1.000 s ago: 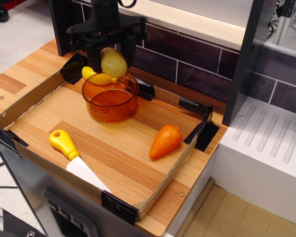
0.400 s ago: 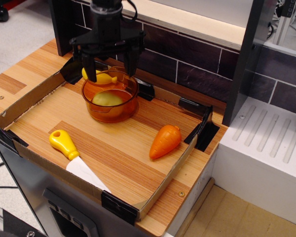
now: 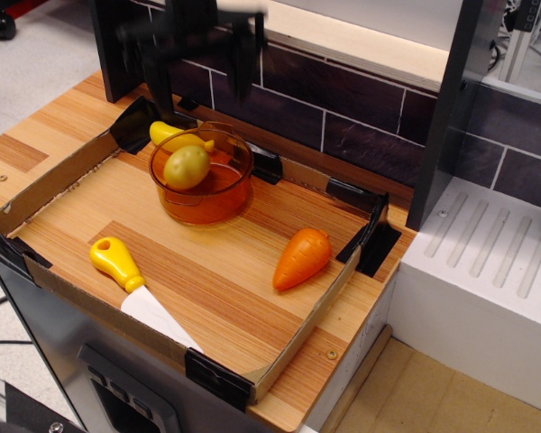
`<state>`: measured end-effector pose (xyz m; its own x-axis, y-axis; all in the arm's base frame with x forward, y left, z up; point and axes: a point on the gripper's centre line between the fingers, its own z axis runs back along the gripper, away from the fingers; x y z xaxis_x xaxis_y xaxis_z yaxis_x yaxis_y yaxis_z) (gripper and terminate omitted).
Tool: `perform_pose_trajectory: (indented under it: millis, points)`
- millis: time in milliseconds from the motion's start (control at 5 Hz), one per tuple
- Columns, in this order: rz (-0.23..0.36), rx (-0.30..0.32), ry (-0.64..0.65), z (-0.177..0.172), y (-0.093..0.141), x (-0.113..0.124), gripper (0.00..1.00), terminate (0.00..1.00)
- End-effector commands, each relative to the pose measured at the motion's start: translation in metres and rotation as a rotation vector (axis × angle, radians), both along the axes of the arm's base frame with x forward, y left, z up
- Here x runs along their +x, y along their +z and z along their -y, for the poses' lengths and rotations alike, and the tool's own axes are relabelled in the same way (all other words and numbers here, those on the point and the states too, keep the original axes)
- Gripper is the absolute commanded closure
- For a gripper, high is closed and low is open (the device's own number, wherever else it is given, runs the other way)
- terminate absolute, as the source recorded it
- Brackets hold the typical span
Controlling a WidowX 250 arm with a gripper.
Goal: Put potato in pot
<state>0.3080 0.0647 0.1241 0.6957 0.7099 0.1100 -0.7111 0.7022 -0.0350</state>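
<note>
The yellow-green potato (image 3: 187, 166) lies inside the transparent orange pot (image 3: 218, 192), at the back left of the shallow cardboard tray (image 3: 59, 172). My gripper (image 3: 201, 63) is open and empty, raised well above the pot near the top of the view. Its two dark fingers (image 3: 244, 54) hang spread apart and blurred by motion. Nothing is between them.
A yellow banana-like toy (image 3: 177, 138) lies just behind the pot. An orange carrot (image 3: 302, 258) lies at the tray's right. A yellow-handled toy knife (image 3: 124, 271) lies at the front left. A dark brick wall (image 3: 343, 117) stands behind, and a white ribbed drainer (image 3: 496, 271) is to the right.
My gripper opened and dropped the potato into the pot, then rose straight up away from it. The potato settled against the pot's left side.
</note>
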Motion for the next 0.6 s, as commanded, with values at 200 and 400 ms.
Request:
perform_pose_trajectory:
  millis: [200, 400]
  points:
    - [0.034, -0.015, -0.018, 0.0028, 0.043, -0.0038, 0.0, 0.0]
    - [0.034, -0.015, -0.018, 0.0028, 0.043, -0.0038, 0.0, 1.0]
